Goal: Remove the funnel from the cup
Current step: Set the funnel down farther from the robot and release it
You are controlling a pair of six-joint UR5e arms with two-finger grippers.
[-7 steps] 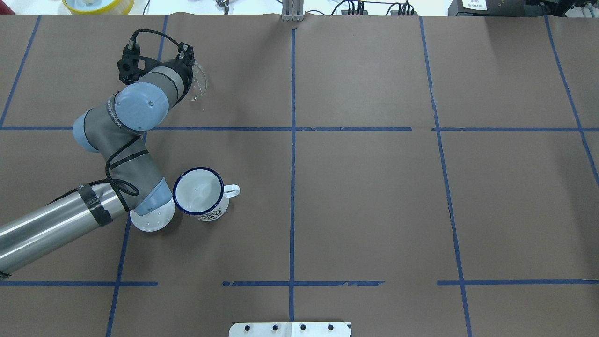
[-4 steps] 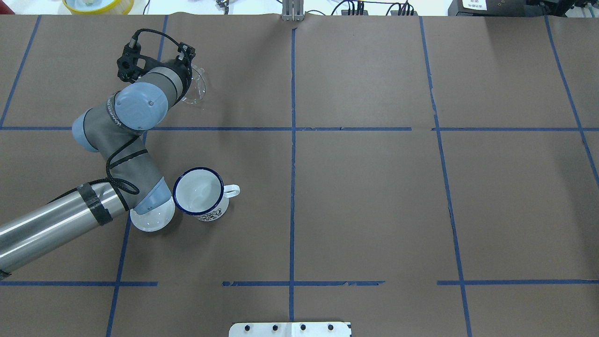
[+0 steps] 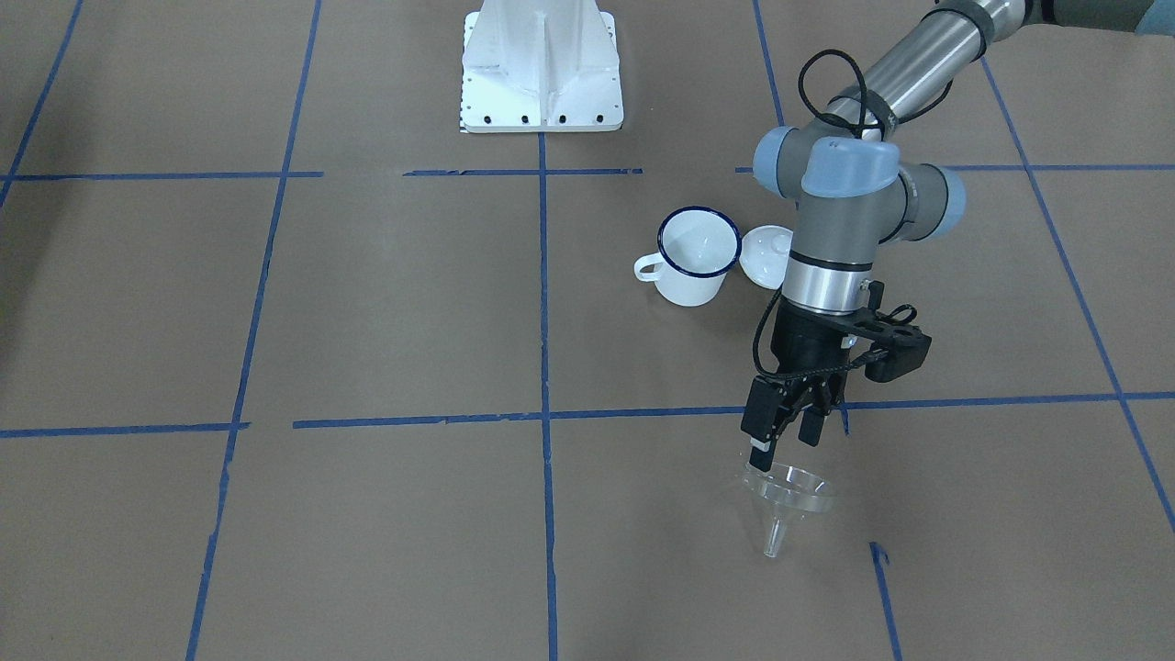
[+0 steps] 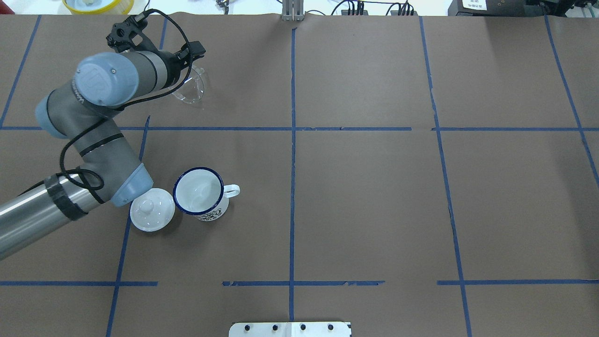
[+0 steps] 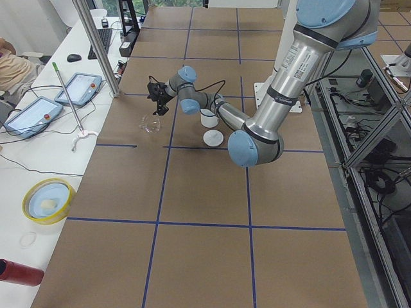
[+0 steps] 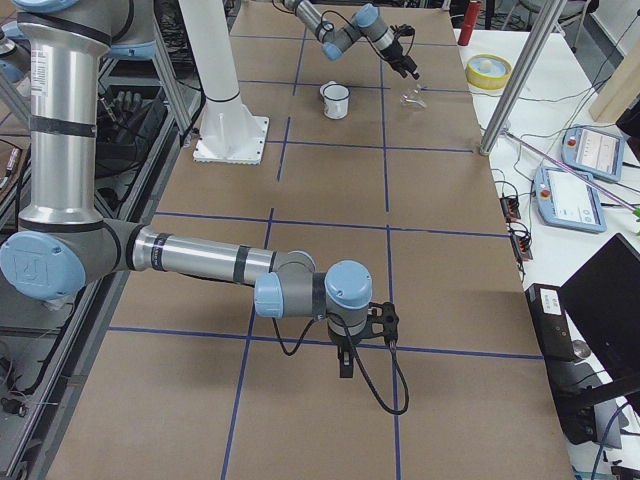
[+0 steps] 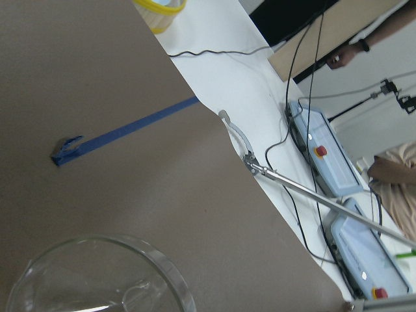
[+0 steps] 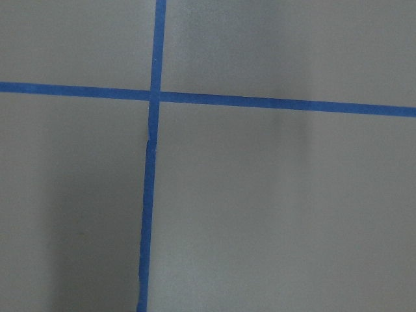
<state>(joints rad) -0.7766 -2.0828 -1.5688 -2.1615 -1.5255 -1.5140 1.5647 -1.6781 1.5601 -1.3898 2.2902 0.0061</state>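
The clear funnel (image 3: 788, 498) lies tilted on the brown table, spout towards the camera in the front view. It also shows in the overhead view (image 4: 193, 87) and at the bottom of the left wrist view (image 7: 97, 276). My left gripper (image 3: 782, 439) hangs just above its rim with the fingers apart, holding nothing. The white mug with a blue rim (image 3: 698, 257) (image 4: 200, 192) stands upright and empty, well away from the funnel. My right gripper (image 6: 345, 365) shows only in the exterior right view, low over bare table; I cannot tell whether it is open or closed.
A white domed lid with a knob (image 4: 152, 209) lies against the mug's left side, close to my left arm's elbow (image 4: 126, 187). A yellow-rimmed bowl (image 4: 98, 4) sits beyond the table's far edge. The white robot base (image 3: 542, 64) stands at the near edge.
My left gripper has opened and risen a little, still just above the funnel, which stays on the table. The elbow has moved off the white lid, now fully visible.
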